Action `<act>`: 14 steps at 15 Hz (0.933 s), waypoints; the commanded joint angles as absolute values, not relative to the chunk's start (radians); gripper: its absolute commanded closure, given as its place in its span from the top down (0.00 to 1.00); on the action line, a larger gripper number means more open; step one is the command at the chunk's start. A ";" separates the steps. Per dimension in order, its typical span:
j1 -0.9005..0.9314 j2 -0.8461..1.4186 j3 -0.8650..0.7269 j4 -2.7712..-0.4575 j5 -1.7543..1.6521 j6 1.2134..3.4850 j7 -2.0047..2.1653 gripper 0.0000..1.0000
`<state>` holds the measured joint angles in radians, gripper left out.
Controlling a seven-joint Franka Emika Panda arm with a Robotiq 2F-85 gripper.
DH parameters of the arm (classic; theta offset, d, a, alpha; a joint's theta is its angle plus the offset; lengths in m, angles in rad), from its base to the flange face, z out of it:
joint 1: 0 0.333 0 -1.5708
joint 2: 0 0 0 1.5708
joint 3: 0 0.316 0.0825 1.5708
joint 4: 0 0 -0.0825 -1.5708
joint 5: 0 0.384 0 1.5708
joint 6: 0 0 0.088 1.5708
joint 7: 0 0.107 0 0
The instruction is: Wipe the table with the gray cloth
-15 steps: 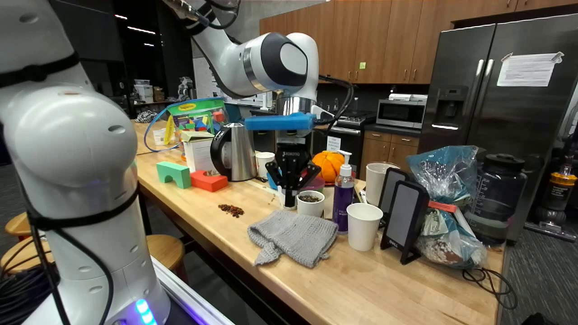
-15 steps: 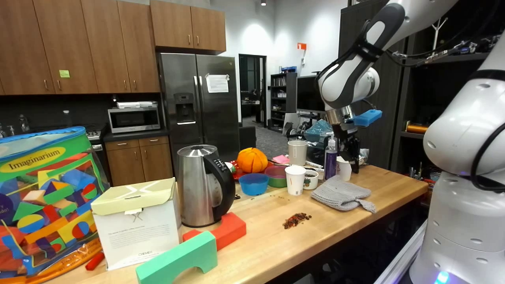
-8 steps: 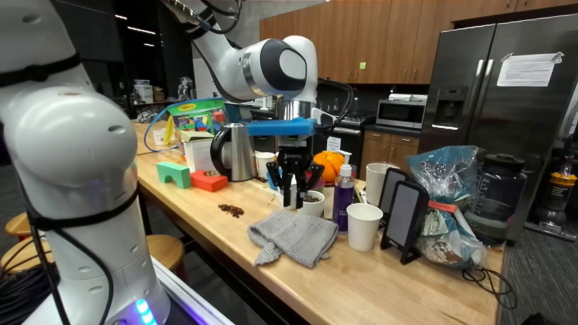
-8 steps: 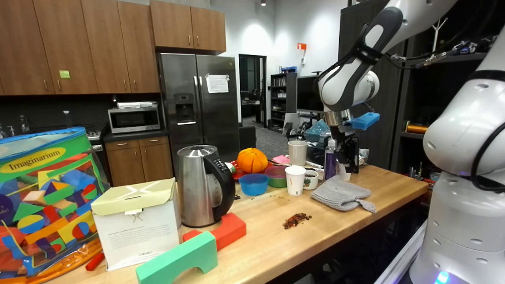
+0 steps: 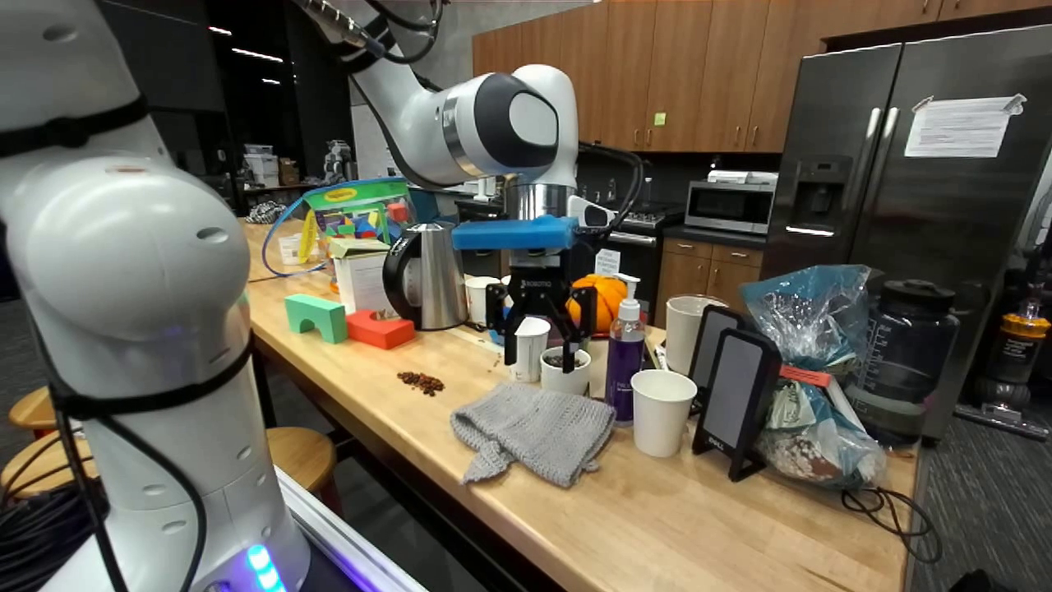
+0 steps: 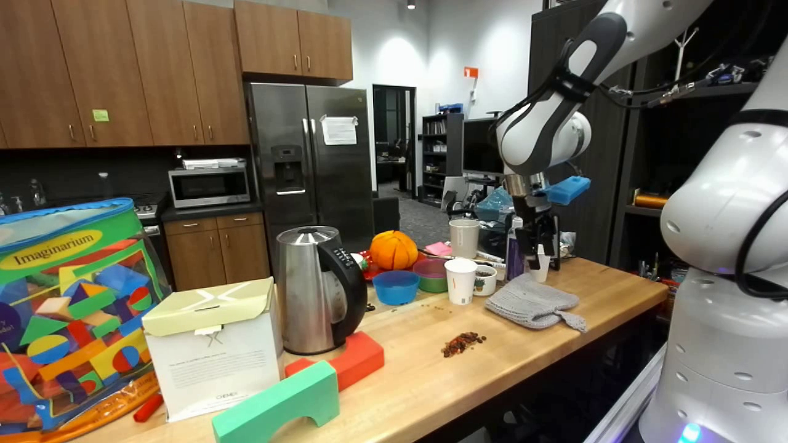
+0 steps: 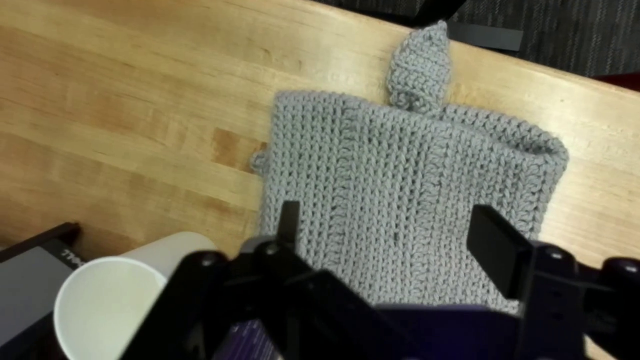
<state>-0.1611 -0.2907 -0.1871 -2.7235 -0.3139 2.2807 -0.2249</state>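
Note:
The gray cloth point(image 5: 534, 432) lies folded and flat on the wooden table point(image 5: 657, 534), close to its front edge. A pointed flap hangs toward that edge. My gripper point(image 5: 541, 358) is raised above the cloth, fingers pointing down and spread wide. In the wrist view the cloth point(image 7: 385, 165) fills the space beneath and between the fingertips of the gripper point(image 7: 385, 210), and nothing is held. The gripper point(image 6: 544, 266) also shows above the far side of the cloth point(image 6: 532, 301) in an exterior view.
Beside the cloth stand a white cup point(image 5: 662, 415), a purple pump bottle point(image 5: 623, 374) and a small pot point(image 5: 565, 378) of dark bits. Black speakers point(image 5: 735, 399) are further along. A pile of reddish-brown bits point(image 6: 463, 344) lies on the table; a kettle point(image 6: 308, 292) stands beyond it.
The gripper has gone from shut to wide open. Over the same second the arm has shifted a little at the same height. The cloth has not moved.

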 commanded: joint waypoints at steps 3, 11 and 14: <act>-0.165 -0.284 -0.167 -2.744 -0.253 2.459 -0.087 1.00; -0.191 -0.245 -0.092 -2.749 -0.288 2.484 0.141 0.92; -0.194 -0.266 -0.105 -2.778 -0.291 2.474 0.118 1.00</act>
<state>-0.1693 -0.2438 -0.1052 -2.7542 -0.2727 2.4905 0.1247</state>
